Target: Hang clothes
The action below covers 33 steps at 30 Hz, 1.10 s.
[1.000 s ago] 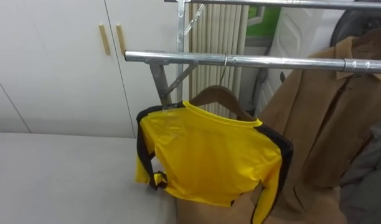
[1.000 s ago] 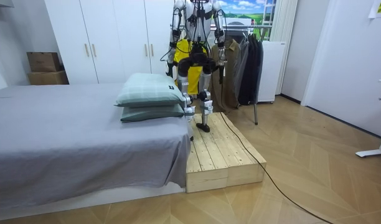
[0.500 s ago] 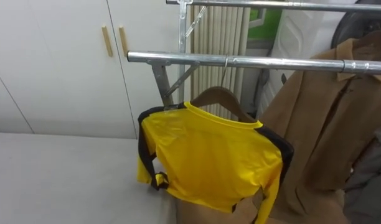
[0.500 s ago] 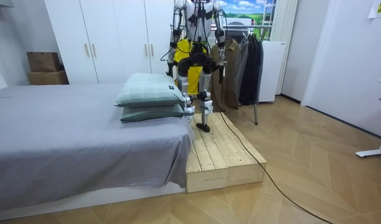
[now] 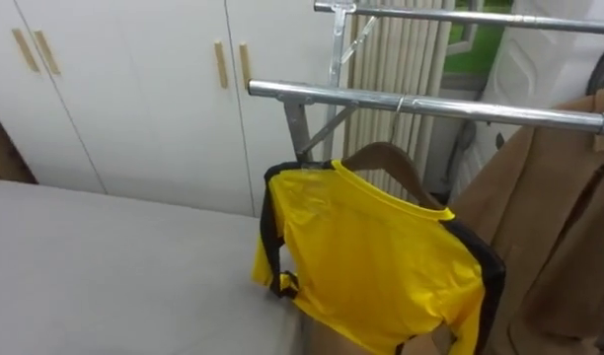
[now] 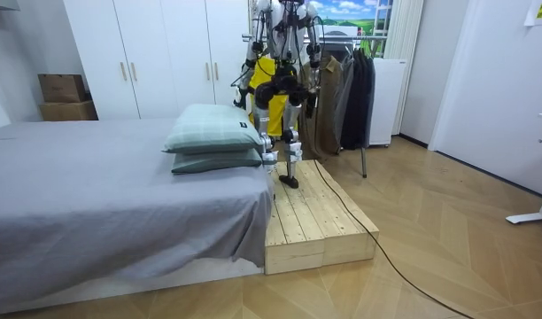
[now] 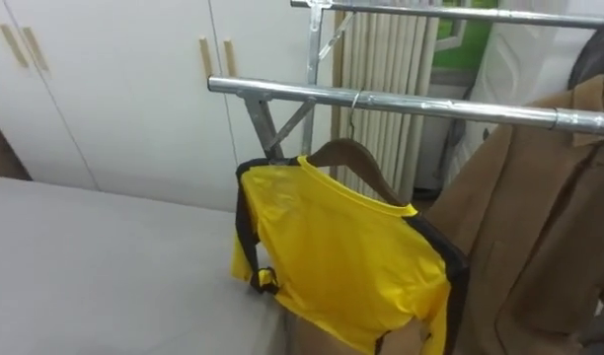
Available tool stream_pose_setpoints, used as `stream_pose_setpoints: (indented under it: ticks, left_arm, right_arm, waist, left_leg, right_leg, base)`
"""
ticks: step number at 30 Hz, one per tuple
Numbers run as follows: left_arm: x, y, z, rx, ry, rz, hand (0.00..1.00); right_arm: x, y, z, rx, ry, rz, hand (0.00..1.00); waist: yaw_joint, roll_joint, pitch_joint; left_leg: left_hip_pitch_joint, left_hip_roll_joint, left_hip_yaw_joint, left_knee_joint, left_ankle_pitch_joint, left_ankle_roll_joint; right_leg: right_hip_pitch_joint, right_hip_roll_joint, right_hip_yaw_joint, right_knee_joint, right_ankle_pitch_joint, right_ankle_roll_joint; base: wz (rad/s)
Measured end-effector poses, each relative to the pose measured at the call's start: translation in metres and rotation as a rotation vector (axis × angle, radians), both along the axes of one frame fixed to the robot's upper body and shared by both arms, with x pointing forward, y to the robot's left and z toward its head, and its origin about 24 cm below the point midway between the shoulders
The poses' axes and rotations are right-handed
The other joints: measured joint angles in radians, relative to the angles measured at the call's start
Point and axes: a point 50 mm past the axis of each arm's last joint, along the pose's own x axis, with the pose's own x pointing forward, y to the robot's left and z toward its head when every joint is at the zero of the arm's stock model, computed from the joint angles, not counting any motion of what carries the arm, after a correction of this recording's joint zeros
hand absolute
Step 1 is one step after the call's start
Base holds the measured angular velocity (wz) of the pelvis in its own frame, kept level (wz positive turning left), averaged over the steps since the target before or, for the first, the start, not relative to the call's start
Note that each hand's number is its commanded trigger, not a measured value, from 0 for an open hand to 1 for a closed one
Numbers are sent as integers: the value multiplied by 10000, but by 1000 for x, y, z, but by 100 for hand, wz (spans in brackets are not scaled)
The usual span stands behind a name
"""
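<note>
- A bedroom: white wardrobe doors point(image 5: 134, 108) stand behind a grey bed point(image 5: 85, 266), and in the room view the robot stands on a raised wooden platform point(image 6: 315, 221) between the bed and a clothes rack, facing the rack.
- The yellow shirt point(image 5: 376, 247), with dark sleeves, hangs on a wooden hanger point(image 5: 386, 158) whose hook sits over the metal rail point(image 5: 460, 106), near the rail's end bracket. A brown coat point(image 5: 559, 197) hangs just beside it on the rail behind.
- The hanging step looks done for this shirt, judging by the hook over the rail.
- Risk: the shirt sits skewed on the hanger, with one sleeve bunched at the bed side. A knock from an arm could pull it off one shoulder of the hanger.
- Risk: the hook rests close to the rail's end, so a sideways nudge could jam it against the bracket.
- Risk: the platform is narrow, and a careless step back or to the side could put a foot over its edge.
- Robot hand: I cannot tell whether either one is spread or pressed together, but neither is pinching anything. In the eye views the shirt hangs free, with nothing gripping it.
</note>
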Motion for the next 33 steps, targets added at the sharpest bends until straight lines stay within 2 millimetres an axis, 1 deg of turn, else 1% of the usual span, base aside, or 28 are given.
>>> stream_pose_setpoints:
  ticks: [1, 2, 3, 4, 5, 6, 8, 10, 11, 12, 13, 14, 16, 17, 18, 19, 20, 21, 22, 24, 25, 27, 28, 29, 30, 31, 32, 33]
  left_arm:
    - [2, -4, 1, -169, -104, -62, 0]
    - [4, -8, 2, -378, -239, -166, 0]
    - [5, -11, 2, -484, -267, -200, 0]
    - [5, -14, 1, -664, -272, -318, 0]
    - [3, -15, 0, -770, -133, -413, 0]
    - [0, -15, -1, -808, -15, -414, 0]
    - [-13, -14, -5, -834, 372, -302, 0]
    - [-21, -13, -7, -820, 586, -210, 0]
    - [-27, -13, -8, -838, 726, -142, 0]
    - [-32, -12, -9, -831, 842, -101, 0]
    - [-34, -12, -9, -830, 883, -89, 0]
    - [-38, -12, -10, -830, 973, -59, 0]
    - [-42, -12, -11, -856, 1095, -25, 0]
    - [-45, -11, -11, -867, 1140, -34, 0]
    - [-44, -11, -11, -875, 1139, -56, 0]
    - [-42, -11, -11, -866, 1135, -132, 0]
    - [-40, -11, -11, -864, 1190, -241, 0]
    - [-38, -12, -11, -875, 1212, -272, 0]
    - [-36, -12, -12, -928, 1278, -345, 0]
    - [-29, -11, -11, -986, 1273, -471, 0]
    - [-25, -11, -10, -997, 1239, -508, 0]
    - [-17, -11, -7, -993, 1102, -615, 0]
    - [-16, -11, -7, -987, 1099, -626, 0]
    - [-16, -11, -7, -989, 1099, -648, 0]
    - [-15, -11, -7, -994, 1089, -671, 0]
    - [-13, -13, -8, -1020, 1127, -792, 0]
    - [-12, -17, -8, -1046, 1167, -1014, 0]
    - [-12, -21, -9, -1074, 1206, -1256, 0]
  right_arm:
    - [1, -3, 1, -164, 26, 259, 0]
    - [2, -7, 2, -311, 53, 445, 0]
    - [2, -9, 2, -380, 81, 525, 0]
    - [2, -10, 3, -476, 115, 670, 0]
    - [2, -11, 3, -566, 188, 802, 0]
    - [2, -12, 3, -614, 268, 883, 0]
    - [4, -15, 3, -885, 393, 1127, 0]
    - [9, -15, 4, -987, 323, 1279, 0]
    - [14, -14, 5, -989, 231, 1429, 0]
    - [20, -10, 5, -902, 77, 1514, 0]
    - [23, -7, 4, -838, 5, 1525, 0]
    - [28, -3, 4, -681, -76, 1576, 0]
    - [33, 1, 4, -574, -164, 1667, 0]
    - [38, 3, 4, -539, -251, 1740, 0]
    - [40, 4, 4, -513, -279, 1741, 0]
    - [39, 6, 4, -463, -282, 1731, 0]
    - [37, 6, 3, -460, -179, 1691, 0]
    - [35, 6, 2, -485, -113, 1666, 0]
    - [33, 4, 2, -564, -22, 1623, 0]
    - [29, 1, 2, -673, 69, 1536, 0]
    - [27, 0, 2, -748, 106, 1483, 0]
    - [27, -2, 2, -888, 138, 1446, 0]
    - [25, -1, 2, -881, 193, 1390, 0]
    - [23, 1, 0, -838, 241, 1310, 0]
    - [22, 2, 0, -811, 260, 1270, 0]
    - [20, 4, -1, -765, 280, 1244, 0]
    - [21, 6, -1, -711, 253, 1204, 0]
    - [19, 9, -2, -599, 213, 1034, 0]
  waist:
    - [64, 48, -14]
    - [91, 107, -4]
    - [141, 126, -7]
    - [249, 126, -1]
    - [284, 101, 39]
    - [289, 98, 45]
    - [337, 143, 59]
    - [458, 142, 65]
    - [662, 141, 65]
    - [822, 129, 73]
    - [828, 112, 85]
    - [830, 55, 90]
    - [878, -16, 85]
    - [874, -74, 91]
    - [848, -114, 100]
    - [813, -226, 117]
    - [790, -299, 149]
    - [790, -327, 154]
    - [773, -345, 171]
    - [659, -405, 200]
    - [517, -451, 195]
    - [457, -479, 218]
    - [265, -457, 207]
    - [51, -447, 204]
    - [-24, -484, 208]
    - [-112, -510, 200]
    - [-220, -519, 206]
    - [-331, -444, 210]
  left_leg:
    - [-269, -3, -126, 230, 7, -8]
    - [-562, -7, -32, 483, 37, -38]
    - [-679, -4, 91, 573, 70, -31]
    - [-817, 7, 428, 653, 172, -5]
    - [-839, 56, 817, 655, 295, 32]
    - [-830, 80, 1003, 660, 337, 34]
    - [-833, 301, 1846, 828, 460, 20]
    - [-839, 359, 2267, 914, 536, 45]
    - [-847, 383, 2557, 932, 540, 53]
    - [-887, 398, 2597, 936, 544, 50]
    - [-895, 415, 2628, 942, 552, 36]
    - [-883, 468, 2814, 995, 563, 18]
    - [-920, 468, 2808, 1147, 556, 26]
    - [-942, 449, 2821, 1164, 546, 41]
    - [-941, 436, 2850, 1159, 545, 44]
    - [-918, 391, 2985, 1153, 521, 79]
    - [-848, 336, 3075, 1147, 414, 235]
    - [-833, 312, 3092, 1145, 370, 284]
    - [-847, 295, 3076, 1192, 271, 326]
    - [-909, 255, 3089, 1328, 111, 384]
    - [-1022, 133, 3005, 1321, 23, 457]
    - [-1115, -3, 2899, 1347, -101, 542]
    - [-1233, -66, 2609, 1507, -214, 613]
    - [-1365, -97, 2206, 1704, -329, 707]
    - [-1393, -161, 1987, 1742, -358, 756]
    - [-1405, -246, 1588, 1794, -375, 908]
    - [-1397, -350, 1115, 1852, -420, 1009]
    - [-1315, -354, 584, 1833, -427, 1072]
  right_leg:
    - [-61, -102, -329, 8, -31, -40]
    - [-72, -249, -732, 1, -104, -68]
    - [-69, -331, -934, 1, -146, -80]
    - [1, -489, -1344, -12, -246, -101]
    - [207, -668, -1846, -71, -362, -101]
    - [308, -742, -2078, -79, -423, -104]
    - [637, -1041, -2983, -65, -677, -123]
    - [809, -1210, -3525, -48, -843, -109]
    - [824, -1246, -3720, -43, -885, -125]
    - [864, -1267, -3954, -65, -910, -154]
    - [931, -1286, -4118, -83, -938, -159]
    - [1078, -1336, -4372, -83, -1040, -119]
    - [1203, -1386, -4557, -24, -1193, -57]
    - [1232, -1468, -4773, 15, -1248, -76]
    - [1236, -1485, -4807, 47, -1277, -71]
    - [1249, -1552, -4864, 146, -1367, -25]
    - [1365, -1625, -5016, 159, -1420, 32]
    - [1411, -1650, -5075, 156, -1441, 62]
    - [1502, -1723, -5298, 160, -1476, 115]
    - [1503, -1919, -5598, 392, -1588, 313]
    - [1496, -2097, -5774, 680, -1650, 426]
    - [1281, -2493, -6003, 1435, -1713, 708]
    - [1199, -2709, -6201, 1972, -1641, 941]
    - [1206, -2804, -6203, 2328, -1504, 1116]
    - [1222, -2841, -6132, 2449, -1448, 1134]
    - [1199, -2842, -5694, 2740, -1321, 1113]
    - [1109, -2717, -5132, 3071, -1072, 1136]
    - [920, -2379, -4358, 2885, -1136, 1139]
  base:
    - [88]
    - [97]
    - [110]
    - [119]
    - [126]
    - [134]
    - [129]
    - [100]
    - [82]
    - [58]
    - [74]
    - [67]
    - [58]
    - [34]
    - [27]
    - [31]
    - [30]
    - [30]
    - [38]
    - [47]
    - [47]
    - [48]
    - [75]
    - [87]
    - [95]
    - [92]
    - [116]
    - [103]
